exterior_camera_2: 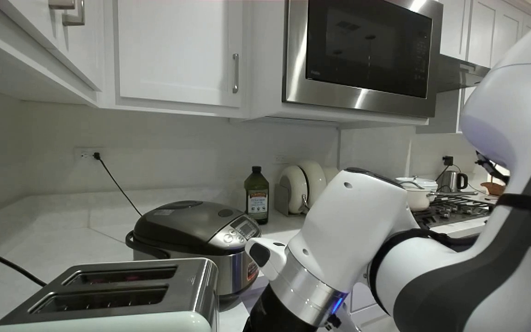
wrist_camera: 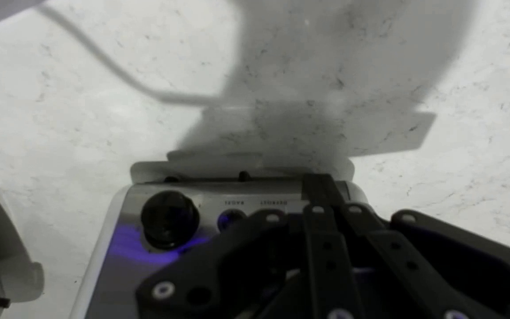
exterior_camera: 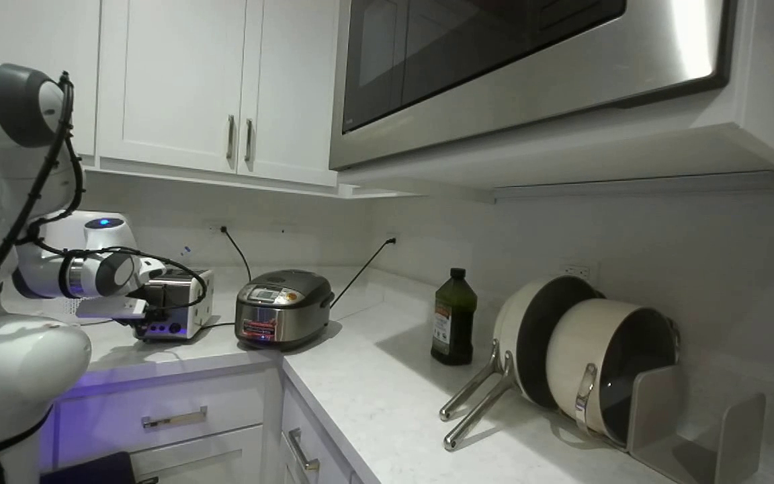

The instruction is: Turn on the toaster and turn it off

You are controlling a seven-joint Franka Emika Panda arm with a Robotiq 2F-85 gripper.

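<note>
The silver toaster (exterior_camera: 201,302) stands on the counter, its lower front lit bluish. In an exterior view the slotted top of the toaster (exterior_camera_2: 196,276) fills the bottom left corner. From the wrist camera its front panel (wrist_camera: 117,270) shows a large black knob (wrist_camera: 169,219) and a small round button (wrist_camera: 230,219) under upside-down lettering. My gripper (wrist_camera: 321,188) is shut, fingertips together with nothing visible between them. It lies over the panel's right part in that view, hiding whatever controls are there. Whether the tips touch the panel I cannot tell.
A round steel cooker (exterior_camera: 286,312) sits beside the toaster. Power cords (exterior_camera: 238,249) run to the wall. Farther along the counter are a dark bottle (exterior_camera: 454,319) and pans in a rack (exterior_camera: 578,363). Upper cabinets (exterior_camera: 172,81) and a microwave (exterior_camera_2: 362,50) hang above.
</note>
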